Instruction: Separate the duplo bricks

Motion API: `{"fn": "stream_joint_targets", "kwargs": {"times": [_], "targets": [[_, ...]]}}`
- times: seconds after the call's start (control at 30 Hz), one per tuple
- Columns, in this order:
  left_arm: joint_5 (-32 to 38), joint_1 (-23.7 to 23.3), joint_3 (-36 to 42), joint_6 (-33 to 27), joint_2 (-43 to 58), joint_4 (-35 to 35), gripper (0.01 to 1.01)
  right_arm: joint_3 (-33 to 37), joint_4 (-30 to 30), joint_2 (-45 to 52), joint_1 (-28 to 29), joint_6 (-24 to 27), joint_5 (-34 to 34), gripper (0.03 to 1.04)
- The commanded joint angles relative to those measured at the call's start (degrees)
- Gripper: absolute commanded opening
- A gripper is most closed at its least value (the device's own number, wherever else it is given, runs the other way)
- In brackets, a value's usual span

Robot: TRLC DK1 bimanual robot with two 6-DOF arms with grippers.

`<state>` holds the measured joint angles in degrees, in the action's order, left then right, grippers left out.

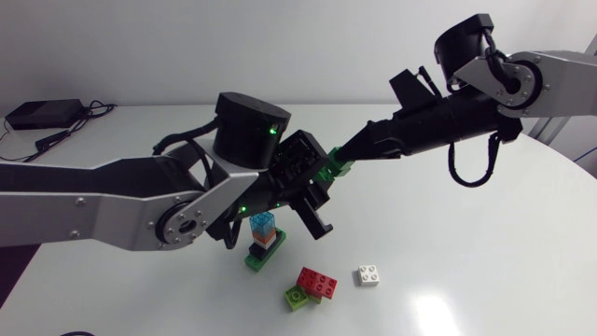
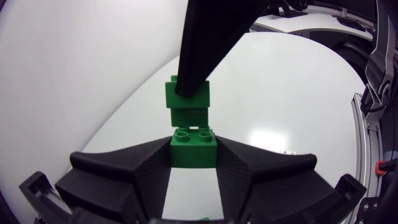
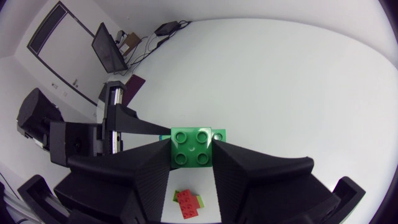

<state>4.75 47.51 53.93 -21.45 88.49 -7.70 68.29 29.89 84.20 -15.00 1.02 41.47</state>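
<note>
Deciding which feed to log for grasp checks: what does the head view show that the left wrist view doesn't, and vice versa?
Only head view: the blue-topped stack and a red brick on a lime brick, all on the table.
Only left wrist view: the left gripper shut on a green brick, studs visible. A second green brick sits just ahead of it, held by the right gripper. Whether the two are joined is unclear.
Both: the two grippers meeting at green bricks over the white table.

Right hand (image 3: 193,145) clamps green brick (image 3: 198,148); red brick (image 3: 185,203), lime brick (image 3: 199,200) on table (image 3: 280,81) beneath.
</note>
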Motion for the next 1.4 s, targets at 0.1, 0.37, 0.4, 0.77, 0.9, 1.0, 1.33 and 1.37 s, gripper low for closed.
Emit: {"fn": "stream_joint_targets", "kwargs": {"times": [0.1,0.37,0.4,0.77,0.9,1.0,1.33,1.37], "targets": [[-1.6,-4.8,-0.2,1.9,-2.5,0.8,0.339,-3.2,-3.2,-4.8,-0.6,-0.4,-5.1,0.23],[-11.3,-22.8,-1.4,0.9,-5.2,2.6,0.351,-5.0,-3.3,-5.5,1.6,1.2,-5.1,0.23],[-12.9,-25.3,-2.3,0.9,-4.9,2.3,0.351,-5.4,-3.6,-5.5,1.8,1.2,-5.0,0.23],[-22.9,-38.2,-11.9,2.2,9.0,-11.5,0.372,-6.5,-4.8,-5.0,1.8,1.4,-4.9,0.23],[-23.4,-37.2,-13.6,2.1,14.4,-15.9,0.382,-6.9,-5.3,-4.8,1.8,1.5,-4.9,0.23],[-23.4,-36.8,-13.9,1.6,16.6,-17.2,0.384,-6.9,-5.4,-4.5,1.9,1.6,-4.9,0.23],[-24.1,-37.2,-16.3,-1.4,20.2,-18.5,0.4,-5.9,-8.3,-0.1,2.2,2.4,-5.0,0.23],[-24.2,-37.2,-16.6,-1.6,20.4,-18.6,0.405,-5.7,-8.4,0.4,2.1,2.6,-5.0,0.23]]}}
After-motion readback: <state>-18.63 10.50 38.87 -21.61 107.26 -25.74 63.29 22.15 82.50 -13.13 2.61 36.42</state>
